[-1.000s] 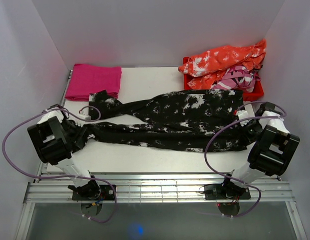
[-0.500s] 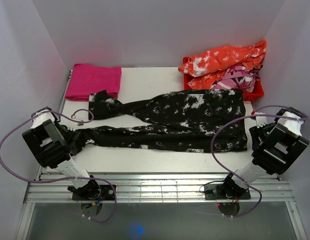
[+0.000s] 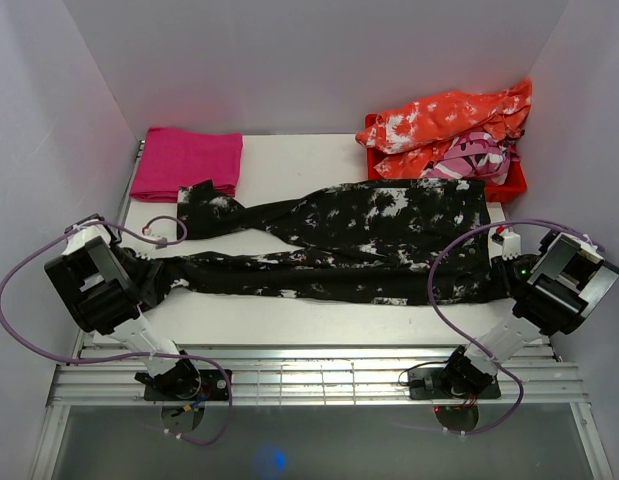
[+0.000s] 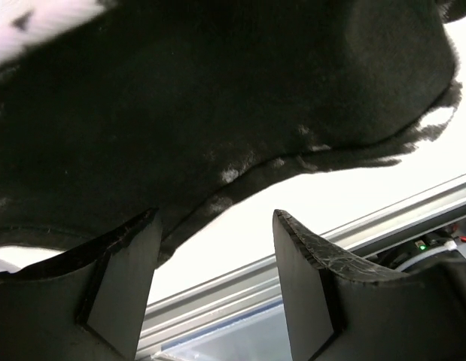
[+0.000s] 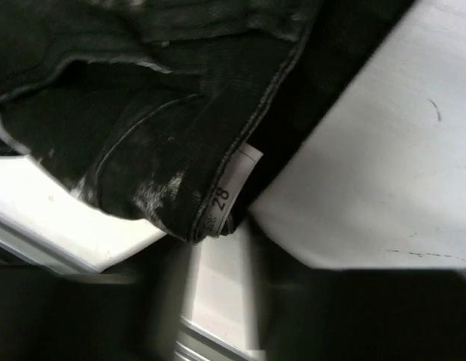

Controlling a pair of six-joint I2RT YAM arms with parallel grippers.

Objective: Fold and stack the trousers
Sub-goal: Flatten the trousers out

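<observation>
Robot lab test cell: plain white enclosure walls (image 3: 289,60), white tabletop (image 3: 289,160), ribbed aluminium mounting rail (image 3: 319,375), looped purple cables (image 3: 432,290).

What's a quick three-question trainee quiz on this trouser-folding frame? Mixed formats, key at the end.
1. True or false: the trousers lie folded in half on the table.
2. What lies at the table's far left corner? A) a magenta folded cloth B) a blue bucket C) a stack of plates
3. Fill in: in the left wrist view, the jaws of the left gripper stand ____.
Key: 1 false, they lie spread at full length, with the legs apart at the left end; 2 A; 3 open.
</observation>
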